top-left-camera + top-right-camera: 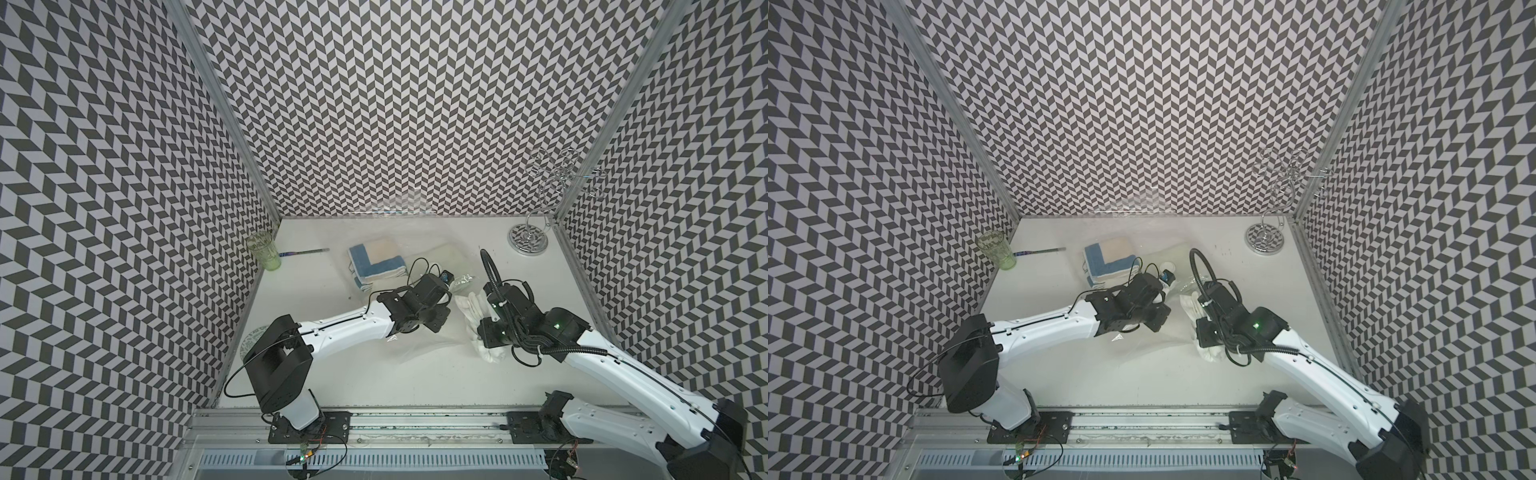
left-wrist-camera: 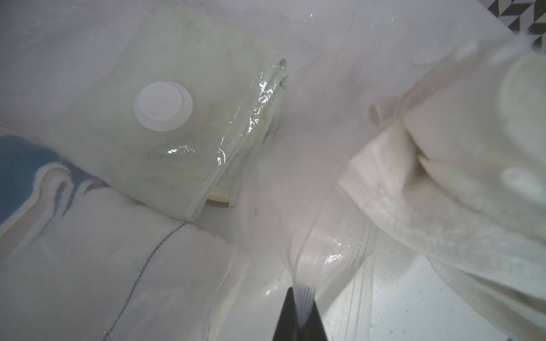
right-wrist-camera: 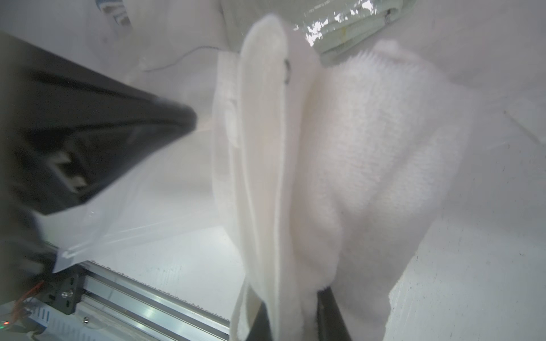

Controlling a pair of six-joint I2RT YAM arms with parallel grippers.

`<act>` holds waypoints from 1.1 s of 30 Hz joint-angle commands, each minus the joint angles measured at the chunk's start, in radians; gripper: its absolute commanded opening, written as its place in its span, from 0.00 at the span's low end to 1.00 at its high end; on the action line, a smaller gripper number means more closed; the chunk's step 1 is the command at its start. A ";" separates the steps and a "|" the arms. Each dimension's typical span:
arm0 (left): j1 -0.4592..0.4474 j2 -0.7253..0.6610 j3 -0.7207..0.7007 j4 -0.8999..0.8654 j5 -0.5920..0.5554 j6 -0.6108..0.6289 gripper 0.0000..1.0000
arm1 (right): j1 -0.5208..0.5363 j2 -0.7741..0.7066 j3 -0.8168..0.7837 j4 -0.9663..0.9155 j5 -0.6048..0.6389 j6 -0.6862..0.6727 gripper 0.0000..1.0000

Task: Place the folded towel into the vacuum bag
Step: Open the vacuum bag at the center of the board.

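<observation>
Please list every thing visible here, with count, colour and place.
vacuum bag: 1, clear, spread over the table's middle
valve: 1, white, on the bag
white towel: 1, white, held up right of middle
blue and cream towel: 1, blue and cream, folded, back, left of middle
pale green towel: 1, pale green, under the valve
glass: 1, greenish, back left corner
stick: 1, blue, beside the glass
wire stand: 1, silver, back right corner
plate: 1, pale patterned, left edge, partly hidden
table: 1, white, below all
left arm, right arm: 2, white and black, from the front
left hand: 1, black, shut on the vacuum bag's edge
right hand: 1, black, shut on the white towel
</observation>
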 commanded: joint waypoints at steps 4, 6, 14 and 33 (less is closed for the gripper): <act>0.019 -0.099 0.056 0.031 0.051 -0.035 0.00 | 0.108 -0.003 -0.033 0.028 0.001 0.056 0.00; 0.019 -0.101 0.057 0.027 0.049 -0.033 0.00 | 0.193 0.019 -0.056 0.070 0.024 0.092 0.00; 0.019 -0.127 0.040 0.022 0.045 -0.036 0.00 | 0.239 0.144 -0.031 0.238 0.008 0.087 0.00; 0.001 -0.165 -0.036 0.045 0.084 -0.051 0.00 | -0.067 0.345 -0.015 0.393 -0.005 -0.188 0.09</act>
